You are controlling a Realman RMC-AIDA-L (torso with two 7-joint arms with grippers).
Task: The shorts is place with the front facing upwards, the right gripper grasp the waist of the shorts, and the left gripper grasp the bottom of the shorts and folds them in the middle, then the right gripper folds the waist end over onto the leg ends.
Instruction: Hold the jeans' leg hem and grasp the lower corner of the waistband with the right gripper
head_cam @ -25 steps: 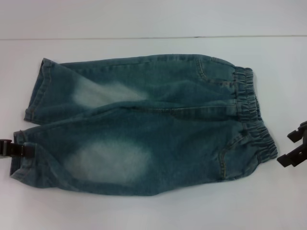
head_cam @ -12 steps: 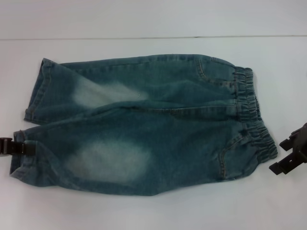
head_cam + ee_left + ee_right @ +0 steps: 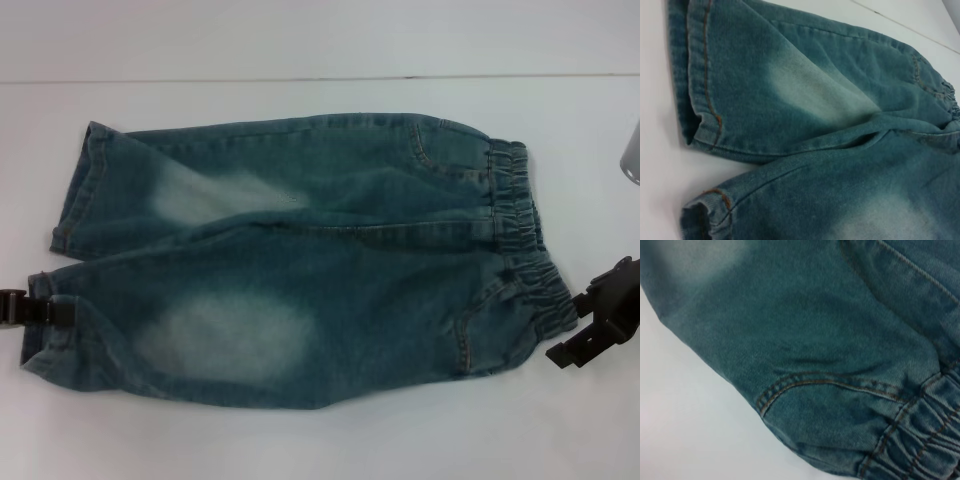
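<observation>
The shorts [image 3: 300,255] lie flat on the white tabletop [image 3: 300,440]. The left pincer [image 3: 40,311] grips the near leg hem; the right pincer [image 3: 597,327] stands spread wide, just beside the waist [image 3: 525,250].

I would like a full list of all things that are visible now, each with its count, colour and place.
shorts: one, blue-green denim with two pale faded patches, lying flat across the middle of the table, front up.
waist of the shorts: one, gathered elastic band, at the shorts' end on the robot's right.
leg ends: two, stitched flat hems, at the end on the robot's left.
table: one, white, under everything.
grey object: one, partly seen at the far right edge; what it is I cannot tell.
left gripper: one, black, at the hem of the nearer leg.
right gripper: one, black, open, at the near corner of the waist.
</observation>
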